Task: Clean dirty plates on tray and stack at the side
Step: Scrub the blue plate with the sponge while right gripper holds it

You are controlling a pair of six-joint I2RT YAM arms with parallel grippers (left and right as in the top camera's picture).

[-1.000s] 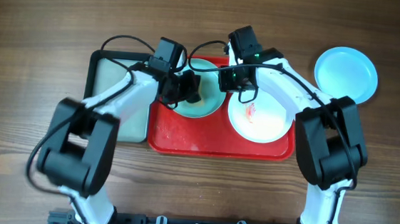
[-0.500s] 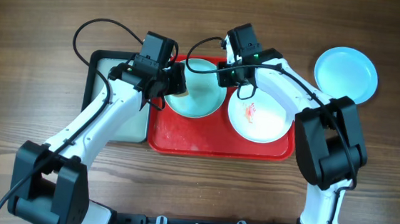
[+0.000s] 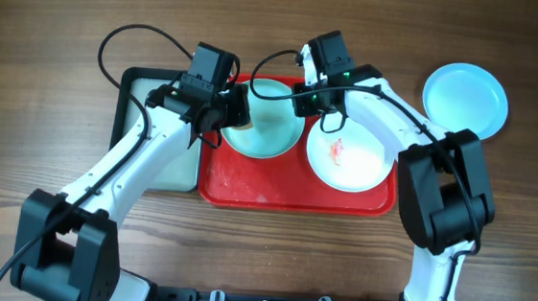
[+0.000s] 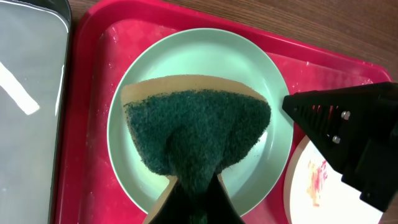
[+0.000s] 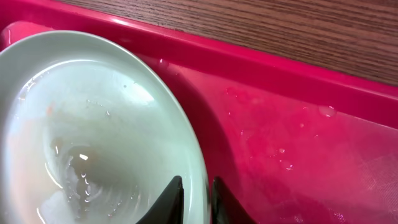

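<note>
Right tool [image 5: 196, 183] is open around turquoise plate [image 5: 93, 124] rim (on red tray [image 5: 298, 143]).

No writing is legible anywhere (not on the tray [image 3: 257, 186] or plates [image 3: 270, 139]).

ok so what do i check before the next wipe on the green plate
1. Sponge clamped in left gripper: ok.
2. Sponge over the turquoise plate: ok; whether it presses down, cannot tell.
3. Right gripper pinching that plate's rim to steady it: not ok, its fingers are open around the rim.
4. Plate inside the red tray: ok.
5. Plate free of smears: cannot tell, the sponge hides its middle.
6. White plate clean: not ok, red smear on it.
</note>
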